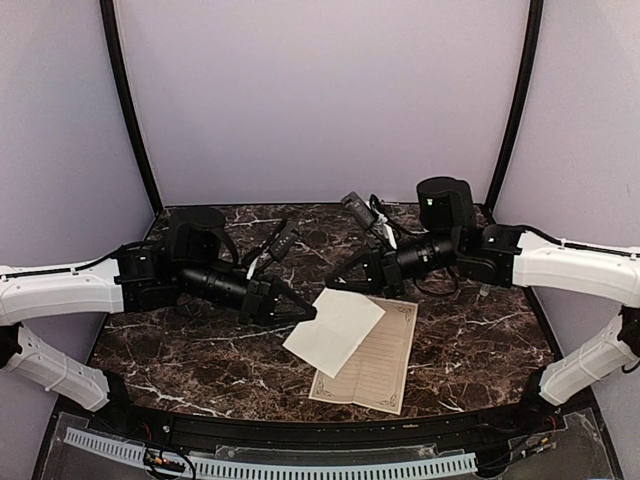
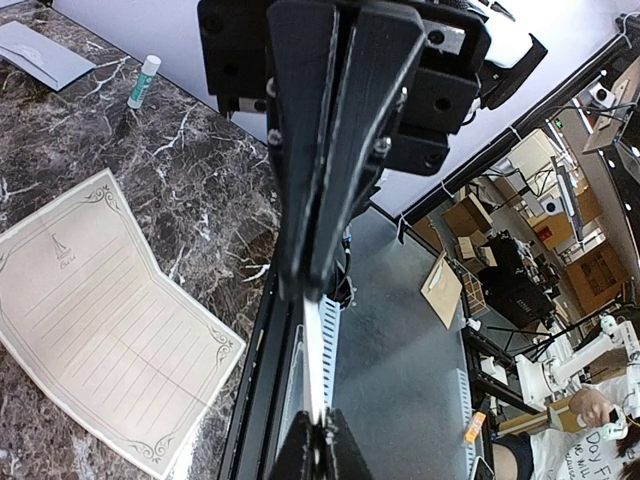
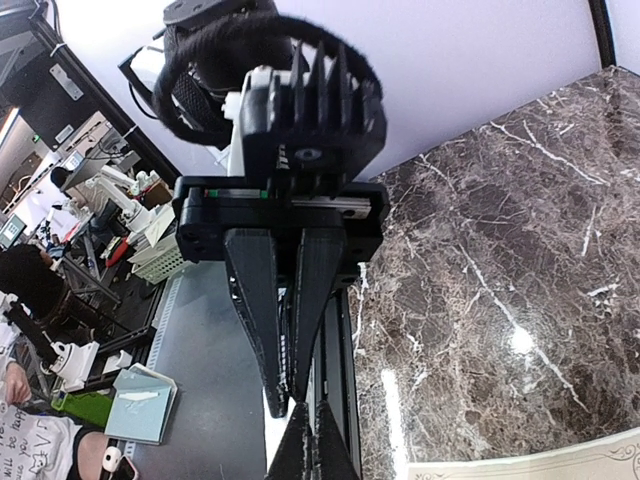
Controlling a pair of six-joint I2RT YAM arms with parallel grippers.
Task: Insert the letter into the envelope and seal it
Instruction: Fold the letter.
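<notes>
One letter sheet (image 1: 335, 330), plain off-white side up, hangs tilted above the table between both grippers. My left gripper (image 1: 303, 311) is shut on its left edge; in the left wrist view the sheet (image 2: 313, 360) runs edge-on out of the shut fingers (image 2: 305, 295). My right gripper (image 1: 338, 285) is shut on the sheet's far corner, and its paper (image 3: 268, 440) shows below the fingertips (image 3: 285, 400). A second, bordered letter sheet (image 1: 370, 355) lies creased on the marble (image 2: 100, 320). The grey-lavender envelope (image 2: 40, 50) lies far off on the table, hidden in the top view.
A white glue stick with a green label (image 2: 143, 82) lies near the envelope. The table's black front rail (image 1: 300, 430) runs just below the bordered sheet. The two arms meet over the table's middle. A corner of the bordered sheet (image 3: 540, 468) shows in the right wrist view.
</notes>
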